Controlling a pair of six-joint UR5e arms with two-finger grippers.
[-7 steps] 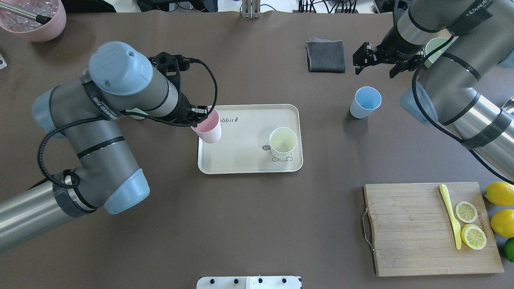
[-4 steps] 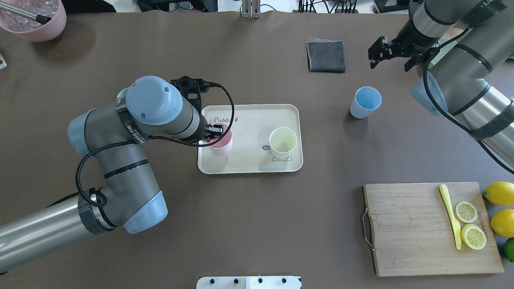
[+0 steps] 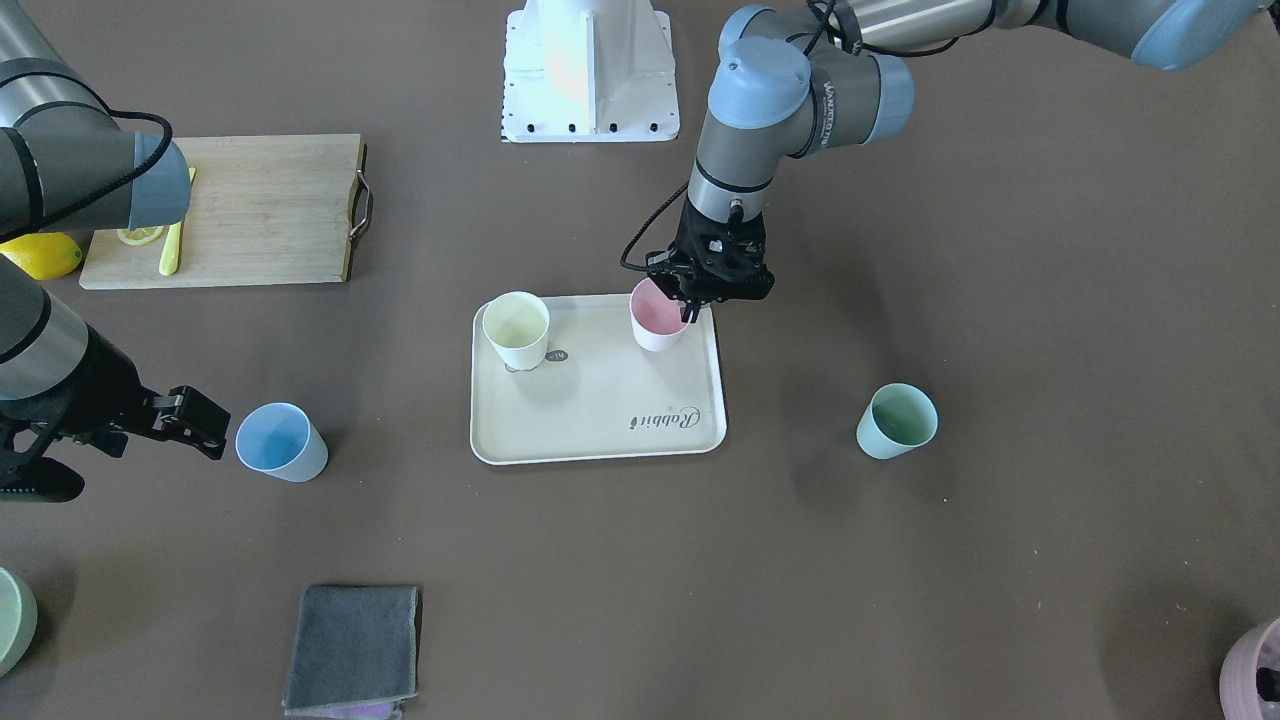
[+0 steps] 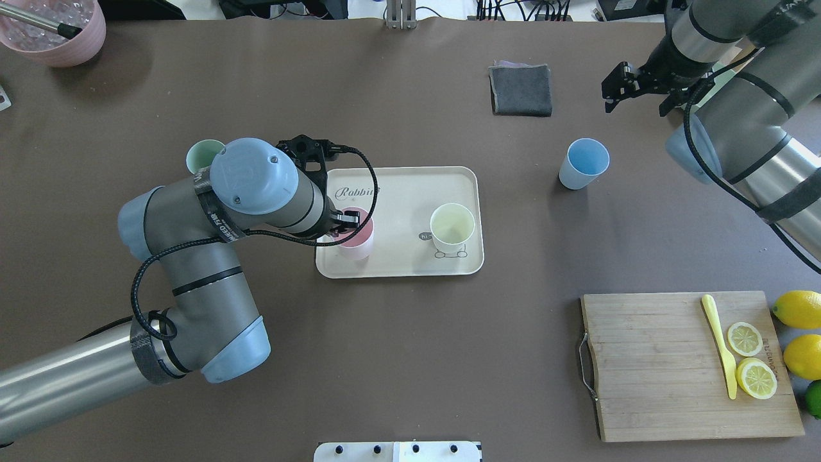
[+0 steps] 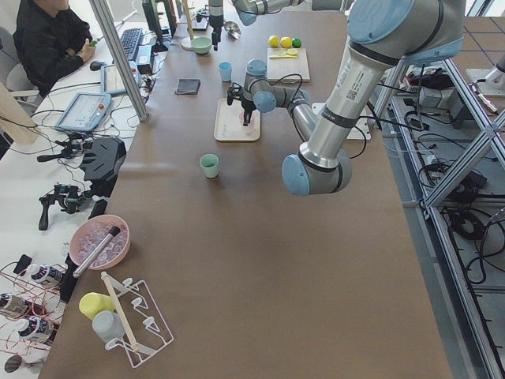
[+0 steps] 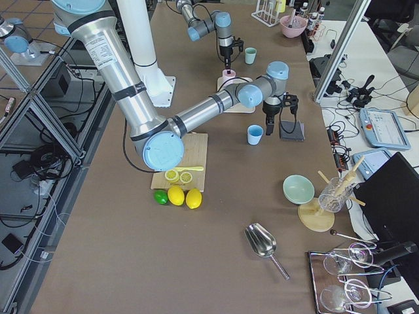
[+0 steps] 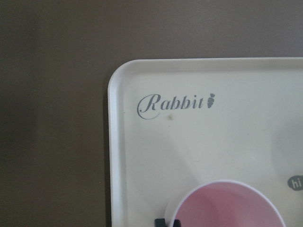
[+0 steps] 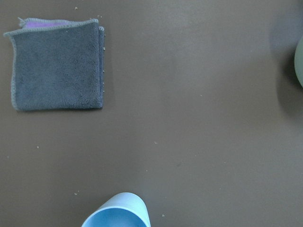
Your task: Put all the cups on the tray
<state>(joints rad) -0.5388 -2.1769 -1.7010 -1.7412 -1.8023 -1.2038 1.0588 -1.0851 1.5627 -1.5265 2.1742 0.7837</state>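
The cream tray lies mid-table. The pale yellow cup stands upright on its right part. The pale pink cup stands on its left part, the right in the front view. My left gripper is shut on the pink cup's rim; a fingertip shows at the rim in the left wrist view. The light blue cup stands on the table right of the tray. The mint green cup stands left of the tray, half hidden by my left arm in the overhead view. My right gripper is open and empty, beyond the blue cup.
A folded grey cloth lies beyond the tray. A wooden cutting board with lemon halves and a yellow knife is at the near right, with whole lemons beside it. A mauve pot stands far left. A pale green bowl shows at the front view's edge.
My left arm carried the pink cup from the tray's left edge inward and lowered it onto the tray. My right gripper drew back to the right, away from the blue cup.
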